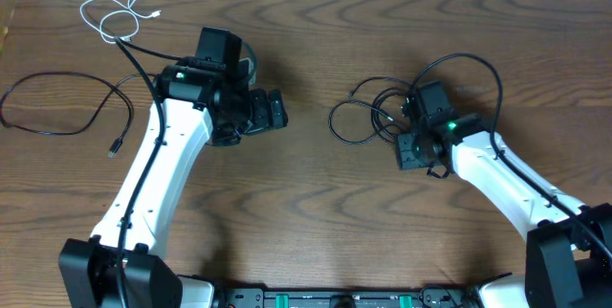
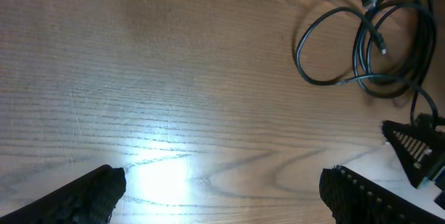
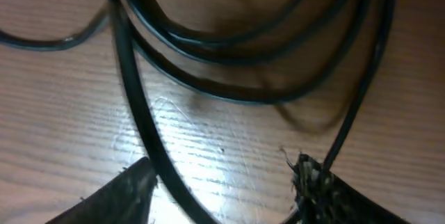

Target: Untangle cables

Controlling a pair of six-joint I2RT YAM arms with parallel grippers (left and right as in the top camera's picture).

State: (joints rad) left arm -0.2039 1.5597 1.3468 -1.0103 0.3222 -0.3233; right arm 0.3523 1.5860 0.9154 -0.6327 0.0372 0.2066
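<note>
Cords are what we must sort out. Our tangle of black cables (image 1: 387, 115) lies on the right part of the surface (image 1: 316, 231), loops over loops. One white cable (image 1: 120, 13) lies far off at the top left. One black cable (image 1: 127, 107) lies alone near the left edge.

Our right pincer (image 3: 229, 186) sits down in the tangle. Its fingers (image 3: 132, 193) stand apart with black cords running between them, and we see no squeeze on any cord. Our left pincer (image 2: 222, 182) is wide open over bare wood near the middle and holds nothing.

We think trouble may come if the right pincer shuts on two cords at once. Then a pull could make the knot tighter or drag the whole bunch along. A thin cord also leans on one finger and could snag. Nothing holds the tangle down.
</note>
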